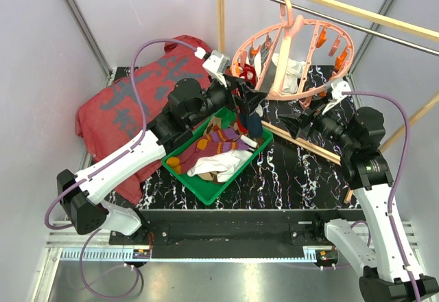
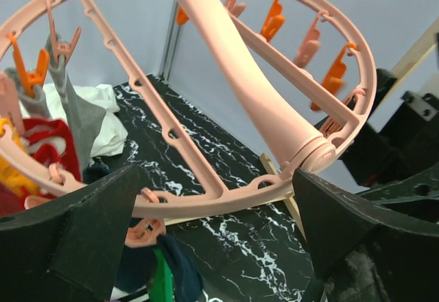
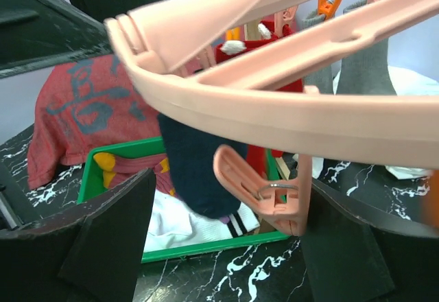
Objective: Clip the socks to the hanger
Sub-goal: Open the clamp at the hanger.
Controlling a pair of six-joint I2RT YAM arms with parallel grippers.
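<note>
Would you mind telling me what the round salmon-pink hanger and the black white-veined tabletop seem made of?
The round salmon-pink hanger looks like moulded plastic: smooth, faintly glossy, with holes along its spokes. The black white-veined tabletop looks like polished marble, possibly a printed imitation.

The hanger (image 2: 233, 62) is smooth, faintly glossy salmon plastic, with a bare metal wire spring in its clip (image 3: 260, 192). Below it, the table (image 1: 295, 171) looks like polished black marble. The tray (image 3: 199, 247) is shiny green plastic, and the socks (image 1: 223, 144) are soft knitted cloth.
</note>
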